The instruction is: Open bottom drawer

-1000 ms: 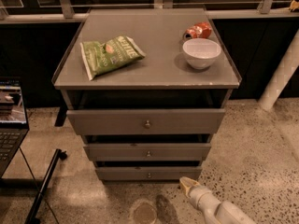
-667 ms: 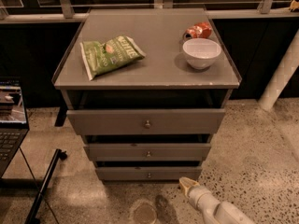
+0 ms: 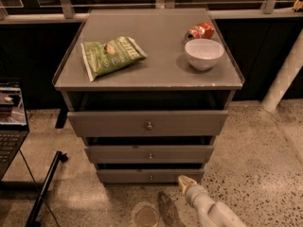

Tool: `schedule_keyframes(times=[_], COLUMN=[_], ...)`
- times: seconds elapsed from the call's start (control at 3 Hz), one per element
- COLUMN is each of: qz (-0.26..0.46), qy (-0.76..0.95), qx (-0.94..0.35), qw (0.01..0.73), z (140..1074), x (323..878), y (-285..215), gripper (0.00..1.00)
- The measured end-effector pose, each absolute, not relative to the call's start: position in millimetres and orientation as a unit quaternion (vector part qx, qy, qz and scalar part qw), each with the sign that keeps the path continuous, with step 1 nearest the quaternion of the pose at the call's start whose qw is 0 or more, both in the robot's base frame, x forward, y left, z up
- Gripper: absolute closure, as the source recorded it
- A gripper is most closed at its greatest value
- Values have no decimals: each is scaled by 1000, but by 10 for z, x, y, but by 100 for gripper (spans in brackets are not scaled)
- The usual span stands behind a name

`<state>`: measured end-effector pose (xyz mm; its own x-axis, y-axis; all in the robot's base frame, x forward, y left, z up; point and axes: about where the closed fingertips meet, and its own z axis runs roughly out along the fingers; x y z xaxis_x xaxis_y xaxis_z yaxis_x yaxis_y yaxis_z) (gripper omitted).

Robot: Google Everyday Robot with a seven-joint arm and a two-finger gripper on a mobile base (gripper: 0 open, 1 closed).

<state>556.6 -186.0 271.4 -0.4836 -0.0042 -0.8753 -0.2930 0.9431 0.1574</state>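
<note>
Speckled floor meets the bottom drawer [image 3: 123, 176], the lowest front at lower centre. The hand [image 3: 186, 183] sits low, just right of its knob [image 3: 151, 177], likely lined up to reach it. The hand is closed. Bare floor in front leaves pulling room. The counter [image 3: 156, 74] overhangs above.

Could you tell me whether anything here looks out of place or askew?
The red can lies on its side behind the white bowl. The claw sits low beside the bottom drawer, near its right end.
</note>
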Motion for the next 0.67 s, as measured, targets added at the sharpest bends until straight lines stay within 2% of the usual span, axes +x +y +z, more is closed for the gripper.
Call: schedule_keyframes(times=[0.67], qz=[129], qy=[851], qx=[-59], qw=[505], z=[2209], x=[6211], y=[-1998], gripper=[100])
